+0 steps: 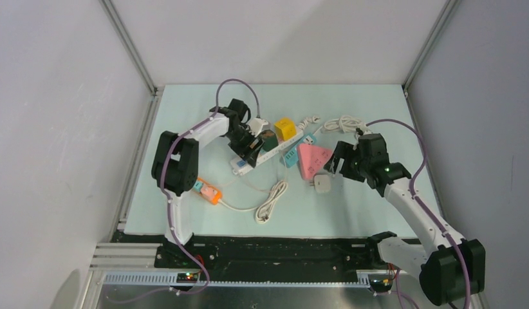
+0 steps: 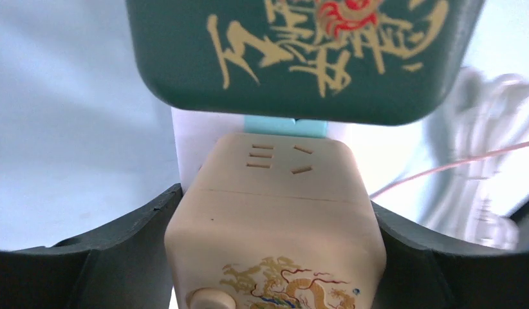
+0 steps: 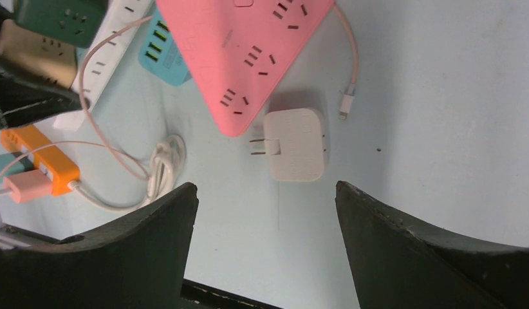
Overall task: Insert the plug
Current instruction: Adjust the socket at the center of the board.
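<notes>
Seating unconfirmed: beige dragon-print plastic cube plug [image 2: 275,225] at lower centre is pinched by left gripper [image 2: 276,199]; right gripper [image 3: 265,190] is held open, empty.

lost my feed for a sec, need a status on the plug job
Left tool shut on beige cube. Right tool open, empty, above white plug. Plug flat on table beside pink strip, not inserted. Cable end close by, not blocking.

We get bare mat [image 3: 429,96] right of and near the white plug [image 3: 294,145]. Pink strip [image 3: 249,51] crowds its far side, tip just beside the prongs. Far left we're blocked: beige cube [image 2: 275,212] fills the left gripper [image 1: 249,147], green cube [image 2: 294,58] just beyond.
</notes>
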Action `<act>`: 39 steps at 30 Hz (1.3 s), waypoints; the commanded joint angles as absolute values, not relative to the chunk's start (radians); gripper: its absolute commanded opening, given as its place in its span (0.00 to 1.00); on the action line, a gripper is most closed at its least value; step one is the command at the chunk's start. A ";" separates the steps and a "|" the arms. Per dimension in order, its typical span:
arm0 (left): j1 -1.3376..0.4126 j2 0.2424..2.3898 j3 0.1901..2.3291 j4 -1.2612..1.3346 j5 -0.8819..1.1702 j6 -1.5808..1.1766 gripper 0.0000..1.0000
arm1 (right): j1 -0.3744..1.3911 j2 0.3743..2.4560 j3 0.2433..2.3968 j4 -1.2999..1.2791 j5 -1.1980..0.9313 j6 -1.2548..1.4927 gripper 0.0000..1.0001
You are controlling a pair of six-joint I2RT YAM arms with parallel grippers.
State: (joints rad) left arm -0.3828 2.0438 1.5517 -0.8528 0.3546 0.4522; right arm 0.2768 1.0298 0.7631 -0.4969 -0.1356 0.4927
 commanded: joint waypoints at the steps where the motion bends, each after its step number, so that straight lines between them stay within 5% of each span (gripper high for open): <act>1: -0.409 1.999 1.485 -0.905 0.701 0.315 0.30 | 0.273 1.075 0.795 -0.509 -0.097 0.460 0.82; 20: -0.245 2.060 1.444 -0.905 1.075 0.293 0.49 | 0.441 1.358 0.796 -0.450 0.174 0.457 0.81; 23: -0.238 2.093 1.448 -0.906 1.100 0.298 0.72 | 0.456 1.383 0.795 -0.445 0.184 0.464 0.81; 24: -0.234 2.106 1.449 -0.905 1.110 0.299 0.93 | 0.457 1.387 0.795 -0.446 0.186 0.465 0.81; 26: -0.229 2.123 1.456 -0.905 1.125 0.303 0.99 | 0.460 1.399 0.796 -0.444 0.187 0.469 0.81; 39: -0.129 2.105 1.490 -0.905 1.064 0.251 1.00 | 0.472 1.392 0.816 -0.476 0.222 0.462 0.82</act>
